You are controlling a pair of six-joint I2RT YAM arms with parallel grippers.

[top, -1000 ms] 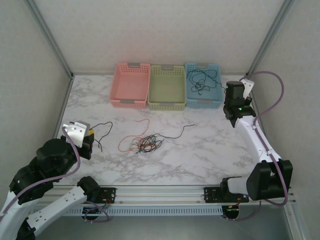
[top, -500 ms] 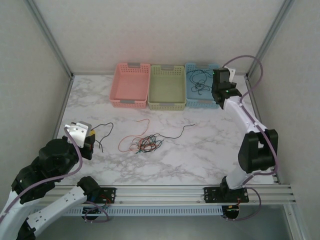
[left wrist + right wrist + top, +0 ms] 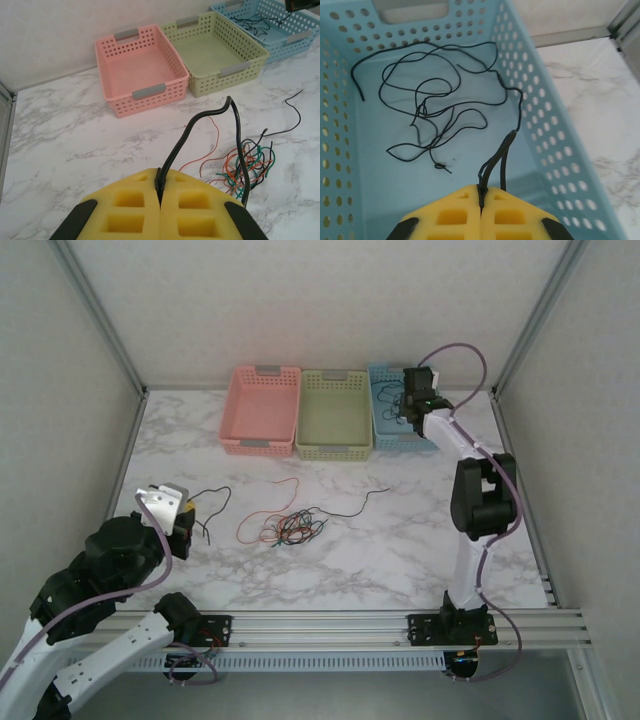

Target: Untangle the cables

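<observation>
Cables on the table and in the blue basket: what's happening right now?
The right gripper is shut on a black cable whose length lies looped in the blue basket. The left gripper pinches a second black cable. A colourful tangle lies loose on the table.

The right gripper (image 3: 412, 400) now hangs over the blue basket (image 3: 400, 447), having swung left from beside the basket's right end. The right arm (image 3: 470, 540) now stands nearly upright, its elbow lifted off the table's near right corner. The black wire (image 3: 495, 160) it pinches now lies inside the basket rather than trailing over the right rim. The left gripper (image 3: 160, 185) has shifted slightly right, carrying its black cable (image 3: 176, 149) along.
</observation>
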